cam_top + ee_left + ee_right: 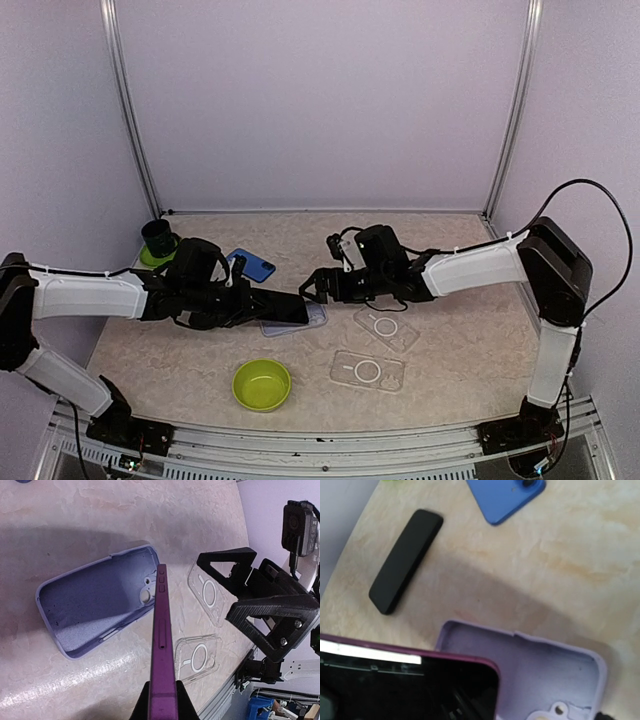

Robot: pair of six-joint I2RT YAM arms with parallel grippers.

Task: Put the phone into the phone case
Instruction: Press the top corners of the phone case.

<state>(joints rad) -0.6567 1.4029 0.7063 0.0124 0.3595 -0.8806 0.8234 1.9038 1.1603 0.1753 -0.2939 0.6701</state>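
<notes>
My left gripper (258,305) is shut on a purple phone (288,308) and holds it on edge, tilted, just above the table. In the left wrist view the phone (162,630) stands edge-on between my fingers (141,707). A lilac phone case (95,605) lies open side up, right beside and under the phone; it also shows in the top view (312,321). My right gripper (318,286) is open and empty at the case's right end. The right wrist view shows the phone's black screen (405,685) over the case (555,675).
Two clear cases (386,327) (367,371) lie to the right of the lilac case. A blue phone (252,265) lies behind it, with a black bar (406,560) near it. A green bowl (262,384) stands in front. A dark cup (158,238) stands at the far left.
</notes>
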